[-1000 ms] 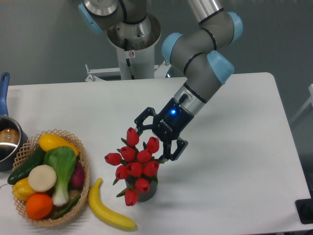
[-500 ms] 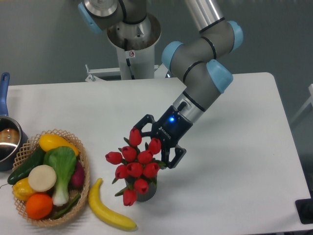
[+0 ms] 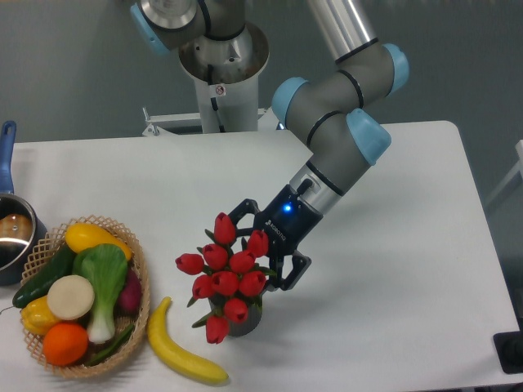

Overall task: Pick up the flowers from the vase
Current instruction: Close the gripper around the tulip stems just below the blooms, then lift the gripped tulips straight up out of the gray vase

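Note:
The flowers, a bunch of red tulip buds with green leaves, stand in the vase, a small dark grey cup at the table's front middle. My gripper is open and tilted, coming in from the upper right. One finger is beside the top bud, the other finger is at the bunch's right side. The uppermost right buds lie between the jaws. The stems are hidden behind the buds.
A yellow banana lies just left of the vase. A wicker basket with vegetables and fruit stands at the front left. A blue-handled steel pot is at the left edge. The arm's base stands behind the table.
My gripper has come down and slightly forward, closer onto the upper right buds. Its jaws stay open. The flowers and the vase have hardly moved.

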